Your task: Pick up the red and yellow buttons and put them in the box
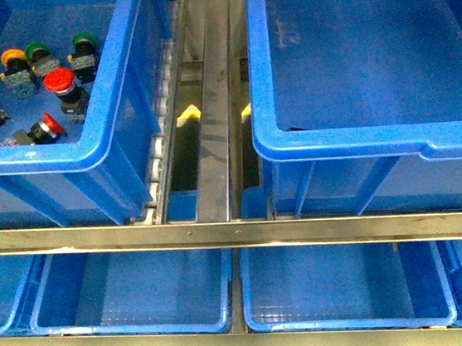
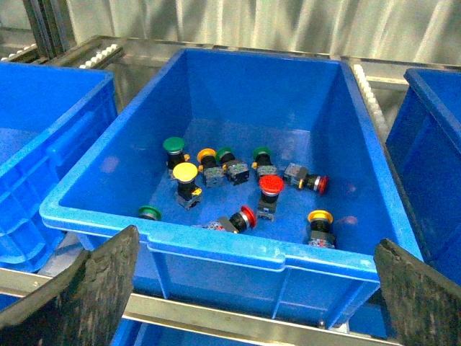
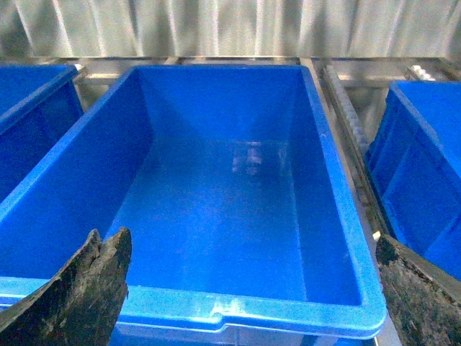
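Both grippers spread wide and holding nothing, with the buttons down in the left crate.

On the floor of the left crate [image 2: 216,241]: three red buttons [image 2: 271,185], one standing up and two lying on their sides, and a yellow button [image 2: 185,171] standing just beside the green buttons [image 2: 173,145]. All well apart from the bare box [image 3: 238,306] on the right. Left gripper [image 2: 256,241] hovering by the crate's near rim, fingers far apart. Right gripper [image 3: 251,238] the same over the box. Probably small, light and hard, with a smooth round cap that could slip. Best to pinch the blocky black body under the cap, or to squeeze across the cap on the standing ones. Careful with the lying ones, likely to roll, and with the green ones close by.
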`<action>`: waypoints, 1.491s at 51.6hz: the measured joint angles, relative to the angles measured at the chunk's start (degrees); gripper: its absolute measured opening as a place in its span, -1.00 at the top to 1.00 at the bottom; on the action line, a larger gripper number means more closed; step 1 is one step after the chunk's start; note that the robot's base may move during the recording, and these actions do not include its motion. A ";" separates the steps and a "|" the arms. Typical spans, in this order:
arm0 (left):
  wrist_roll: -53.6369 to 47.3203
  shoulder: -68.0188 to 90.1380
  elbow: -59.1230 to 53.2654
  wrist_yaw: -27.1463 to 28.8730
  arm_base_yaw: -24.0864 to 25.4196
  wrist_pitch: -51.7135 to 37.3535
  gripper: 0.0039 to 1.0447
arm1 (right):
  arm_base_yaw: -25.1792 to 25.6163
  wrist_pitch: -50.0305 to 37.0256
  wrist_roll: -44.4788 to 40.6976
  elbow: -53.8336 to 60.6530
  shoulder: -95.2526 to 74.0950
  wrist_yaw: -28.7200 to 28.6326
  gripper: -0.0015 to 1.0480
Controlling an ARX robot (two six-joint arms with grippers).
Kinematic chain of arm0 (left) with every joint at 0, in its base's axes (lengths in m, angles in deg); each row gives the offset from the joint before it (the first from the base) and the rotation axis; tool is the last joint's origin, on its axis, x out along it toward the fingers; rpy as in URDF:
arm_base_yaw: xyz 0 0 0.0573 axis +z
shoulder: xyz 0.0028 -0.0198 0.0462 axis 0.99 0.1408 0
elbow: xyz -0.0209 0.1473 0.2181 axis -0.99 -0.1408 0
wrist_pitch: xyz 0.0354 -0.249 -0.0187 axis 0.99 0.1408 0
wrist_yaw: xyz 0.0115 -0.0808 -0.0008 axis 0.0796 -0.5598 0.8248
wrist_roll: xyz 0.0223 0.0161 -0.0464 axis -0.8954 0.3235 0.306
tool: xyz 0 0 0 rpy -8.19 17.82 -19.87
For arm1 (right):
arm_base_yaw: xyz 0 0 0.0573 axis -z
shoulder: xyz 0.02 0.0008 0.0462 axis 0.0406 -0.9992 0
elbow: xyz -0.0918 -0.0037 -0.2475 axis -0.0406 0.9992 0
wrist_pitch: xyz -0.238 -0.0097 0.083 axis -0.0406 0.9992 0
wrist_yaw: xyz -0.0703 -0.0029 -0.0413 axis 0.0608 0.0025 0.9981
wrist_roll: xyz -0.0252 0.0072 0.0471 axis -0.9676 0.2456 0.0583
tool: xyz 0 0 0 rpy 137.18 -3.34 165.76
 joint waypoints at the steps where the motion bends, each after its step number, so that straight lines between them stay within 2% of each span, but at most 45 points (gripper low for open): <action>1: 2.45 2.19 1.86 2.19 -0.57 5.01 -0.86 | 0.00 0.00 -0.02 0.00 0.00 0.00 -0.88; 4: 11.58 16.20 10.64 3.89 -1.25 18.97 -0.86 | 0.00 0.00 0.00 0.00 0.00 0.09 -0.88; 5: 13.64 19.89 12.66 3.61 -0.96 19.61 -0.86 | 0.00 0.02 0.00 0.00 0.04 -0.07 -0.88; 12: 15.52 40.85 27.52 -2.43 3.78 10.71 -0.86 | 0.00 0.02 0.00 0.00 0.02 -0.04 -0.88; 22: 8.31 59.34 41.18 -8.98 7.26 3.48 -0.86 | 0.00 0.00 0.00 0.00 0.02 -0.02 -0.88; 28: 3.13 70.84 46.56 -8.13 7.61 1.09 -0.86 | 0.00 0.02 0.00 0.00 0.00 -0.07 -0.88; 37: -3.06 88.13 55.69 -10.21 7.80 -1.03 -0.86 | 0.00 0.00 0.00 0.00 0.00 -0.02 -0.88; 63: -12.24 117.72 81.11 -15.89 3.93 6.19 -0.86 | 0.00 0.00 0.00 0.00 0.02 -0.02 -0.88; 77: -15.39 123.91 85.33 -16.87 1.99 7.82 -0.86 | 0.00 0.00 0.00 0.00 0.00 -0.02 -0.88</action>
